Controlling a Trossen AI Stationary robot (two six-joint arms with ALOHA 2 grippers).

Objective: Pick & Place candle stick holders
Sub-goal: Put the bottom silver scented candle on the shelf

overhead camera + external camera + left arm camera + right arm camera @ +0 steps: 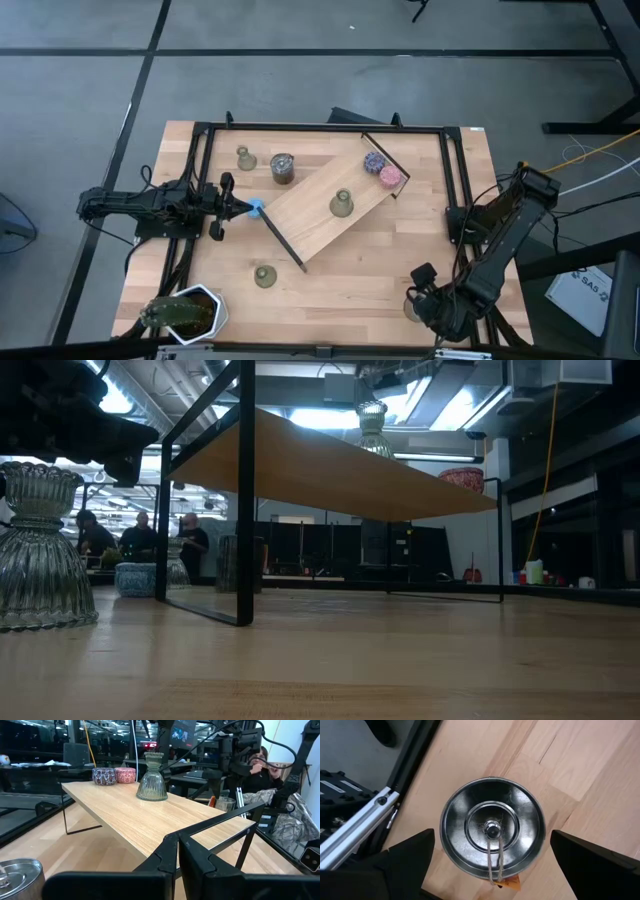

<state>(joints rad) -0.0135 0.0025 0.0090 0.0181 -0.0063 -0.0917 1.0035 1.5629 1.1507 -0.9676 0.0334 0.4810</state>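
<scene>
The light wooden table (340, 285) carries a black metal frame (455, 190) around its edges and a raised wooden shelf (320, 205) lying slantwise across the middle on black legs.

In the near left corner of the table stands a white six-sided pot (205, 305) holding a spiky green plant (175, 312).

A round tin (282, 168) with a silver lid stands on the table near the far edge, just beside the shelf's far side. A second silver tin (492, 827) sits closed near the near right corner; its lid has a round knob with twine tied to it at the centre.

Three candle stick holders stand upright, wide base down and narrow neck pointing straight up. One holder (341, 204) is on the shelf, about mid-length. Another holder (245, 158) is on the table left of the far lidded tin. The third holder (264, 275) is on the table in front of the shelf.

At the shelf's far right end lie a purple puck (373, 160) and a pink puck (389, 177), side by side. A blue puck (256, 207) sits by the shelf's left corner.

The left tool (238, 207) lies level at the shelf's left corner, its fingers drawn close together with nothing between them. The right tool (492, 862) hangs directly over the second tin, fingers spread wider than the tin, holding nothing.
</scene>
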